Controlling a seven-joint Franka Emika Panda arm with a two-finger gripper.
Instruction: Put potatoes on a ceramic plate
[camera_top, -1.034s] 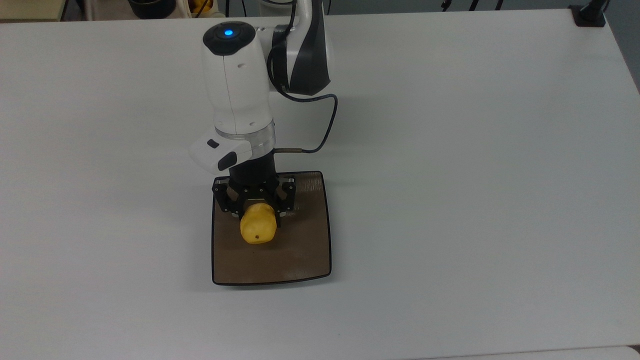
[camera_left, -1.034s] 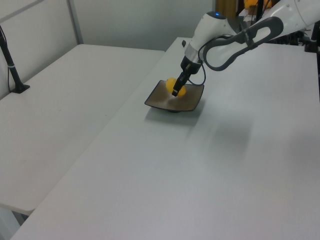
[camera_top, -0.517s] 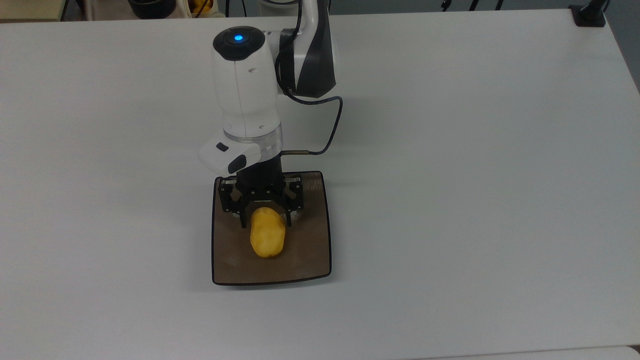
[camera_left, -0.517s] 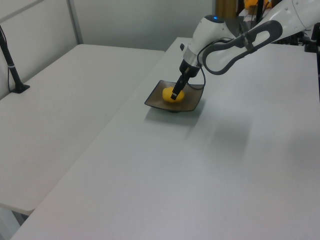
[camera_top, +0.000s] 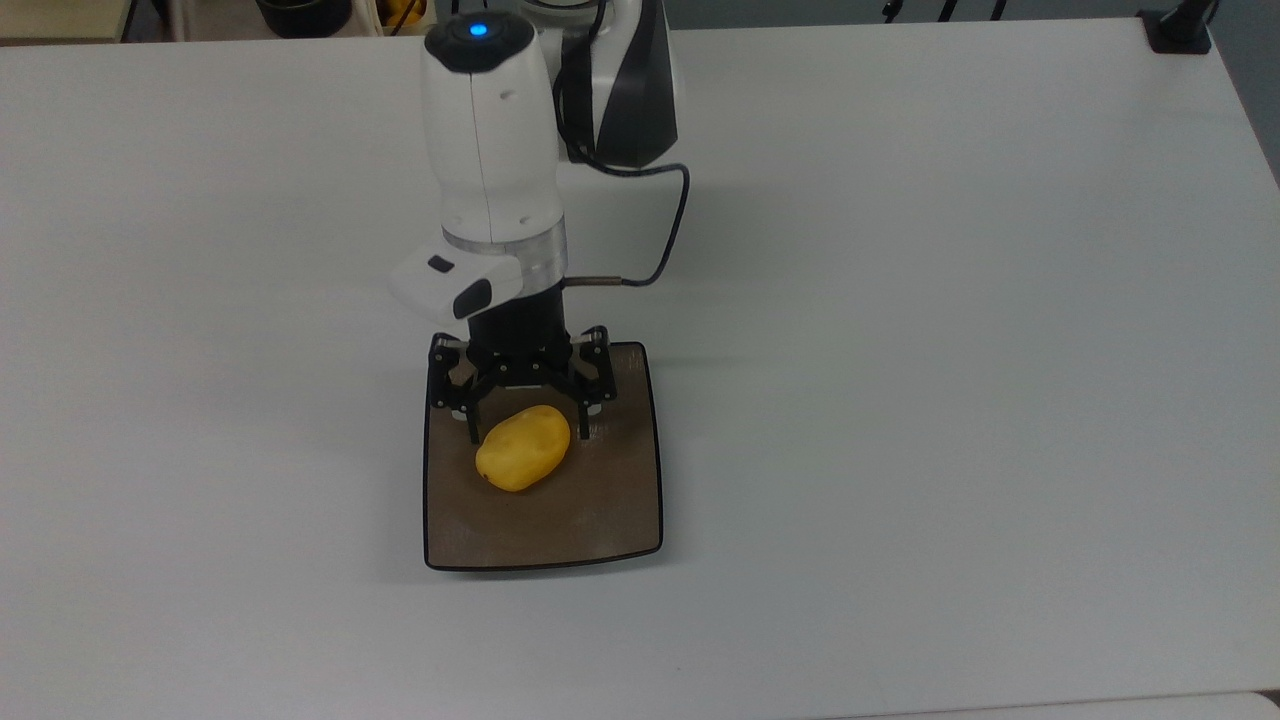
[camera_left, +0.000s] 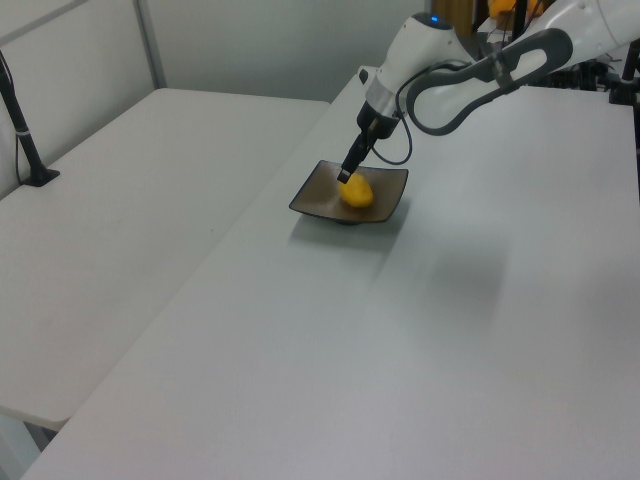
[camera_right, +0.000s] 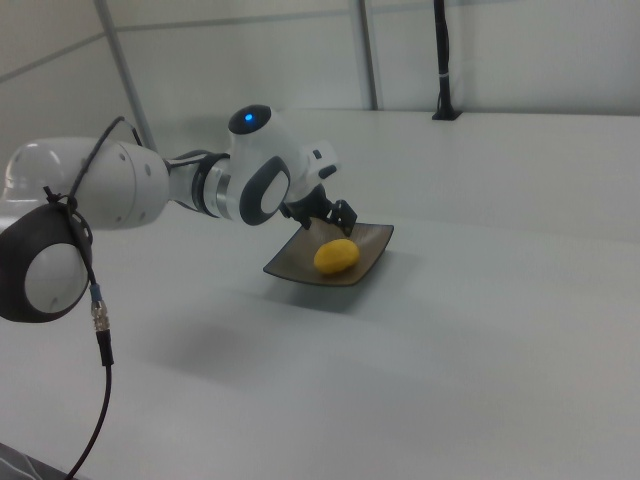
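On the ceramic plate (camera_top: 600, 510), the potato (camera_top: 522, 461), released pincer (camera_top: 525, 425) just above.

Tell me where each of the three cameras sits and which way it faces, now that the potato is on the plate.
Top view: high above the table, looking down; arm enters from the top edge, open gripper over the plate, beside the potato.
Left view: low, off one table side, looking across at the plate; arm reaches in from upper right.
Right view: low, opposite side, close behind the arm's joints at left; potato lies beyond them.
Shared: all three show potato resting on plate, gripper released.
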